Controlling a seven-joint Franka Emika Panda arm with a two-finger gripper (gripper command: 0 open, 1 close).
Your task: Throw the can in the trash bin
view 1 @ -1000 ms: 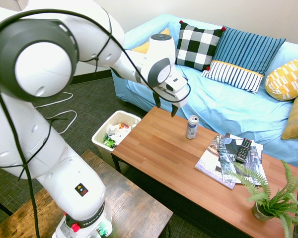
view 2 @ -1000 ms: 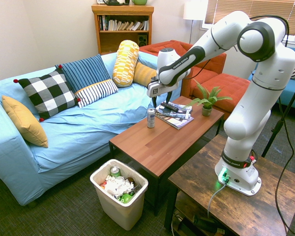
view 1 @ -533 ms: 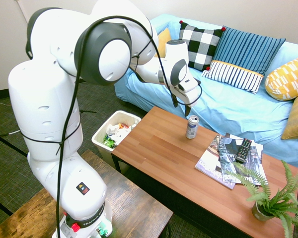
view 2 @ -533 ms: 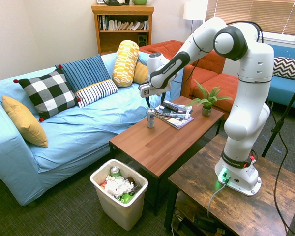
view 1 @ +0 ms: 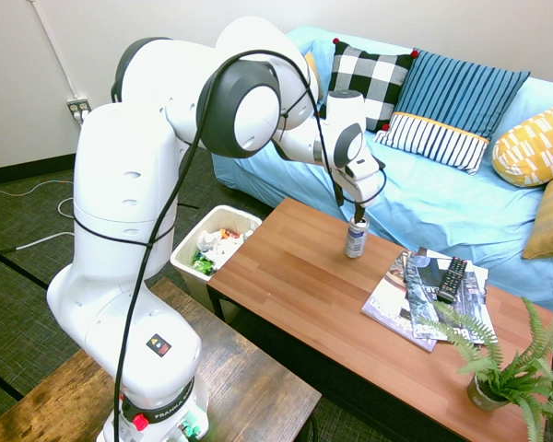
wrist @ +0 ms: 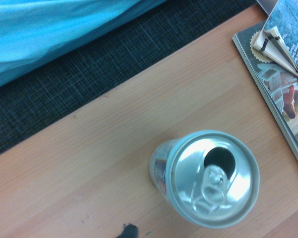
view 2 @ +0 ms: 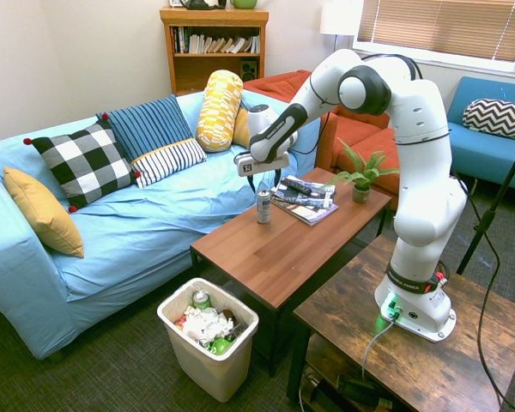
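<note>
White trash bin (view 1: 192,269) on the floor at left, filled with rubbish, robot gripper (view 1: 349,210) above the wooden table (view 1: 286,285), its fingers wide apart and gripping nothing, upright can (view 1: 356,238) just below on the tabletop, magazines (view 1: 433,296) to the right.

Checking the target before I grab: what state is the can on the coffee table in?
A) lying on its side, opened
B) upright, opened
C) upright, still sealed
B: the can stands on its base, and its top shows a dark mouth hole beside the tab.
</note>
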